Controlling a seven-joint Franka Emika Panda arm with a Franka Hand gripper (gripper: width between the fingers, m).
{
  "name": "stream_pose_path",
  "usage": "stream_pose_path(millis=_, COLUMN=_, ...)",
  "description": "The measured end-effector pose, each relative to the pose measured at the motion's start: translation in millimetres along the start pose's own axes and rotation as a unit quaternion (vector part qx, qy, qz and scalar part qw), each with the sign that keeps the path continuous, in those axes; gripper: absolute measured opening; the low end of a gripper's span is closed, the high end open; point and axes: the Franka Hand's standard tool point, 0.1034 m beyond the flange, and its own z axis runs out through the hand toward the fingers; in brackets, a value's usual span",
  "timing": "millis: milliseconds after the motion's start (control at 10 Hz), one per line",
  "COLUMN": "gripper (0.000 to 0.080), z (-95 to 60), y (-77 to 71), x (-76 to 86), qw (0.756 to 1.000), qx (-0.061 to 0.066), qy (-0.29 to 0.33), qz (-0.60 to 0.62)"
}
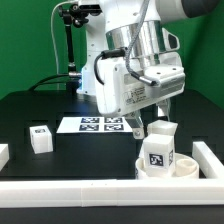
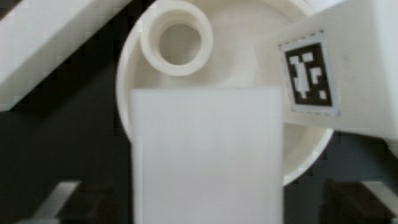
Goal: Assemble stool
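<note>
The white round stool seat (image 1: 178,168) lies at the table's front on the exterior view's right. A white leg (image 1: 164,134) stands upright on it, and a second leg (image 1: 157,152) with a tag stands in front of that. My gripper (image 1: 162,118) hangs right over the upright leg. In the wrist view the seat (image 2: 214,60) shows a round socket (image 2: 178,44), the tagged leg (image 2: 313,78) beside it, and the plain leg (image 2: 210,150) between my fingers (image 2: 54,203). Dark gaps separate both fingers from the leg, so my gripper (image 2: 210,205) is open.
A loose leg (image 1: 40,138) with a tag stands on the exterior view's left, and another white part (image 1: 3,153) is at the left edge. The marker board (image 1: 95,124) lies behind. A long white rail (image 1: 90,191) edges the front and right sides.
</note>
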Motion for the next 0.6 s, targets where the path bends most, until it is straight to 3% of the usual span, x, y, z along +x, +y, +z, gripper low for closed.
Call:
stream_pose_path(millis=100, gripper=0.0623, z=-7.3, y=-3.7, x=-2.2, qw=1.0, qx=0.004, qy=-0.005, qz=-0.01)
stream_pose_path(millis=600, gripper=0.0649, z=-20.2, y=-10.1, x=-6.0, qw=0.995, qx=0.013, qy=-0.013, qz=-0.098)
